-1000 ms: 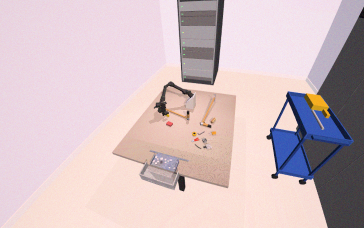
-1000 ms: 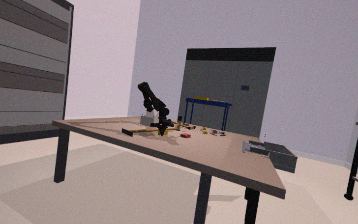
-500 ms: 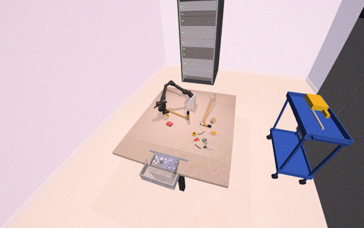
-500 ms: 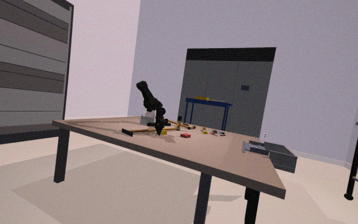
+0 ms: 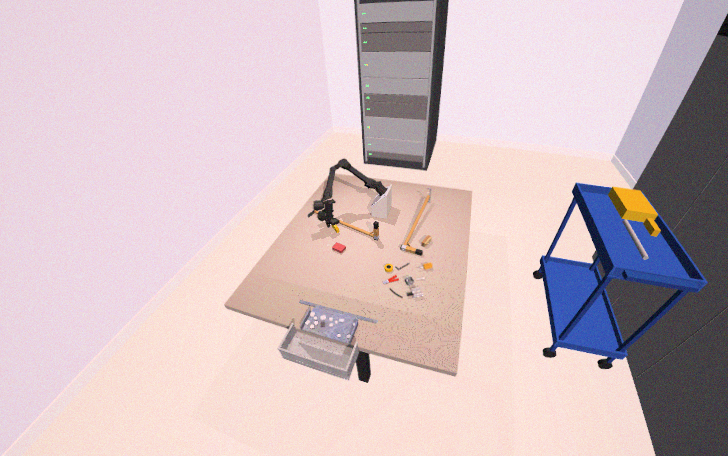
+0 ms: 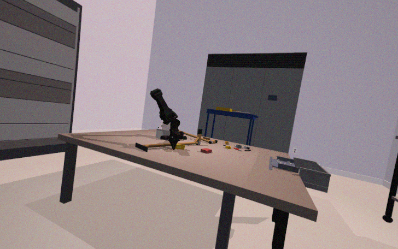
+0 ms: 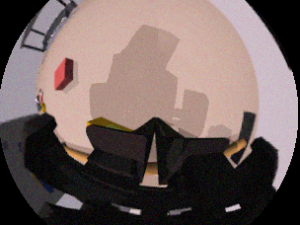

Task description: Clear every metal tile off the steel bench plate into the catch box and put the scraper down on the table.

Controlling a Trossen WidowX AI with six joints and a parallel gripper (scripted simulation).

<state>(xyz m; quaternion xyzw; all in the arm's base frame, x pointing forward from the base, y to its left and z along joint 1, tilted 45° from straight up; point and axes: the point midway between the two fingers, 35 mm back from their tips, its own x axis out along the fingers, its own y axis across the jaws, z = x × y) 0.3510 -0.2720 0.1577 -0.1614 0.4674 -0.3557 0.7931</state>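
Pale walls [image 5: 499,64] [image 6: 249,26] surround a brown desk [image 5: 290,268] [image 6: 191,167] [image 7: 207,49]. Small tiles [image 5: 330,319] lie scattered on the steel plate [image 5: 344,334] [image 6: 289,167], next to the catch box [image 5: 316,360] [image 6: 317,183]. Far from them, the gripper [image 5: 335,221] [image 6: 174,147] [image 7: 156,119] is closed, holding nothing, close to a yellow block [image 5: 336,228] [image 6: 180,147] [image 7: 101,121] and a long-handled tool [image 5: 357,229] [image 6: 158,144] [image 7: 74,154]. Another such tool [image 5: 419,220] [image 6: 190,135] lies beyond; I cannot tell which is the scraper.
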